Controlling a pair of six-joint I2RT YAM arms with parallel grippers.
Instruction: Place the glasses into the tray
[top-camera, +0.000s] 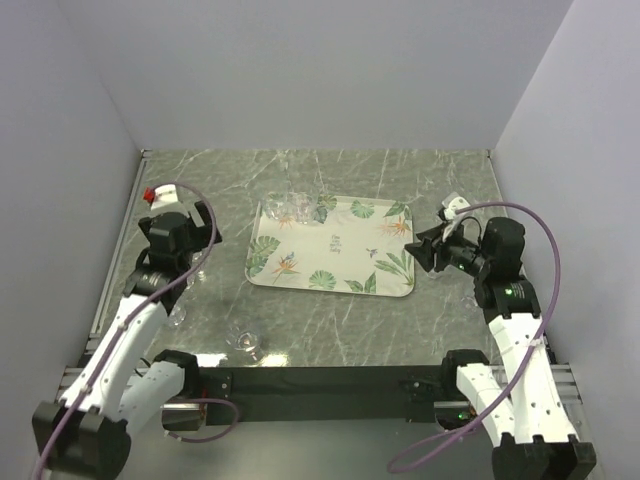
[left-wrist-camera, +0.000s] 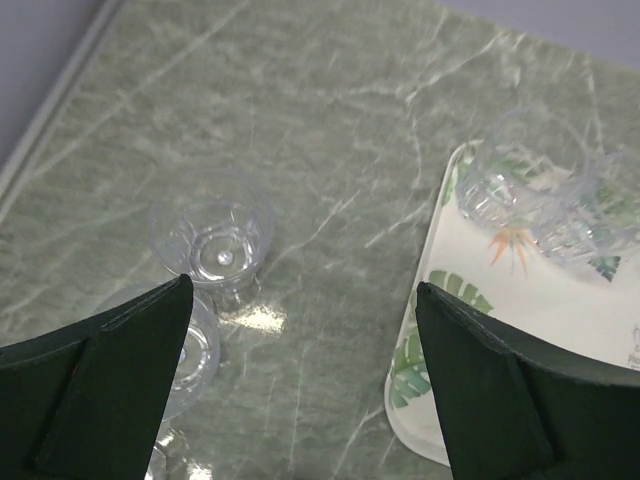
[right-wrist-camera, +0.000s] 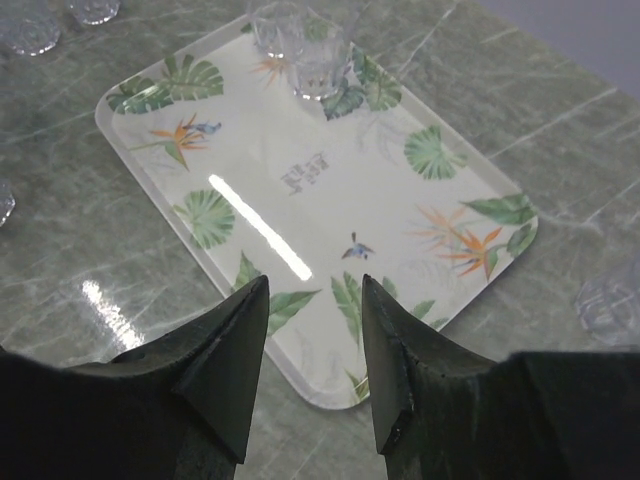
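Note:
The leaf-printed tray lies in the middle of the marble table. Two clear glasses stand in its far left corner, also seen in the right wrist view as glasses. My left gripper hovers left of the tray, wide open and holding nothing. Below it, two glasses stand on the table, one half hidden by the left finger. My right gripper hangs off the tray's near right corner, jaws partly apart and holding nothing.
More glasses stand on the table: one near the front edge, one beside the left arm, one right of the tray. White walls close in the table on three sides.

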